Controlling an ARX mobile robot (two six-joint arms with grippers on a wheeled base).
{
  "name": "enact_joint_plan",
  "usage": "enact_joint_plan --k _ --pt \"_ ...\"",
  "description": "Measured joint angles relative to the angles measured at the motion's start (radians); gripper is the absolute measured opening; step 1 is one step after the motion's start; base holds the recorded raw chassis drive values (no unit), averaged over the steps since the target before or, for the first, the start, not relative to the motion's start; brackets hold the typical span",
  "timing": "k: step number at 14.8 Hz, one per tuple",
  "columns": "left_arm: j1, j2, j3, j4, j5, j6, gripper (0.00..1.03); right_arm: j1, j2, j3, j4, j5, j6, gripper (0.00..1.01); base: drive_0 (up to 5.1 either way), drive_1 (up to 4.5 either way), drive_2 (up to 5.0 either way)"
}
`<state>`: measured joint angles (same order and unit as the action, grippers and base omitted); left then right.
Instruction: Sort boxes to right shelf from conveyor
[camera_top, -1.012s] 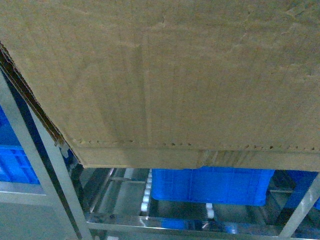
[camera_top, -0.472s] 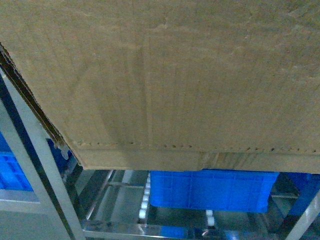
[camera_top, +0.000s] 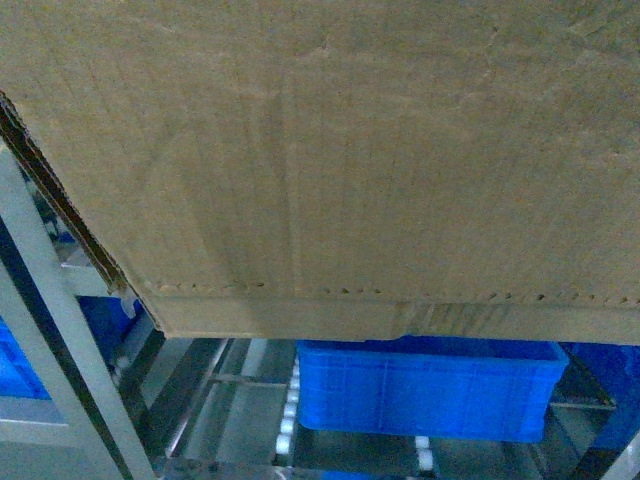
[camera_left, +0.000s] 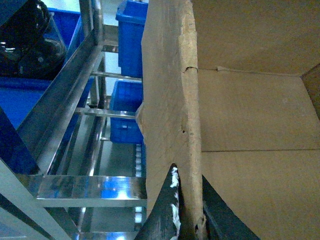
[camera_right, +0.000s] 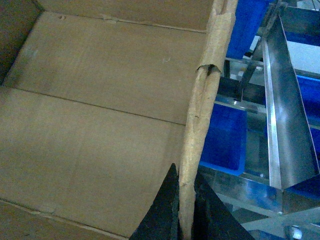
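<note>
Here, one large cardboard box (camera_top: 380, 150), brown, corrugated, torn along its top edges, carried clear of any surface between the two arms. It fills most of the head view, with a perforated line near its base.

Left gripper (camera_left: 187, 220): dark fingers closed onto the box's left wall, one finger outside, one inside, the ragged edge pinched between them.

Right gripper (camera_right: 184, 215): the same hold on the right wall, fingers tight either side of the torn cardboard.

Steel shelf (camera_top: 60, 330): shiny frame rack, directly ahead of and below the box; its uprights pass on the left, and a sloped tier of small white rollers (camera_top: 288, 425) lies under the box's base.

Blue crate (camera_top: 430, 390): sits on that tier, beyond and below the box's lower edge. More blue crates show in both wrist views.

Conveyor: not in view.

Governing relation: the box spans the gap between the grippers, its long axis running left to right across the robot, each arm equally near its own wall. The shelf lies forward and lower, so the placing move probably calls for both arms advancing together, level, onto a tier free of the crate.
</note>
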<state>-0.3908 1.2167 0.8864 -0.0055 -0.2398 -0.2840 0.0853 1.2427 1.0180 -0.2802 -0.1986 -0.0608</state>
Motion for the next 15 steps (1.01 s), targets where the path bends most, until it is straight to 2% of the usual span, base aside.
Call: enact_joint_plan --k 4,7,9,11,12,13,15 --pt "0.000 0.000 0.000 0.000 0.000 0.000 0.02 0.000 0.002 0.000 -0.008 0.010 -0.005 0.02 0.0 0.00 0.0" --pt "0.034 0.111 0.084 -0.034 0.048 0.028 0.02 0.000 0.107 0.069 -0.063 0.029 0.020 0.02 0.0 0.00 0.0" --pt "0.055 0.195 0.155 -0.055 0.066 0.044 0.02 0.002 0.212 0.168 -0.083 0.029 0.043 0.02 0.0 0.00 0.0" --pt "0.087 0.264 0.268 -0.087 0.090 0.048 0.02 0.014 0.321 0.324 -0.127 0.021 0.060 0.02 0.0 0.00 0.0" --pt "0.108 0.325 0.344 -0.105 0.127 0.035 0.02 0.015 0.399 0.453 -0.168 0.021 0.069 0.02 0.0 0.00 0.0" --pt "0.119 0.371 0.386 -0.124 0.150 0.026 0.02 0.017 0.454 0.529 -0.198 0.021 0.071 0.02 0.0 0.00 0.0" --pt "0.125 0.468 0.479 -0.167 0.172 0.010 0.02 0.020 0.546 0.654 -0.281 0.053 0.077 0.02 0.0 0.00 0.0"
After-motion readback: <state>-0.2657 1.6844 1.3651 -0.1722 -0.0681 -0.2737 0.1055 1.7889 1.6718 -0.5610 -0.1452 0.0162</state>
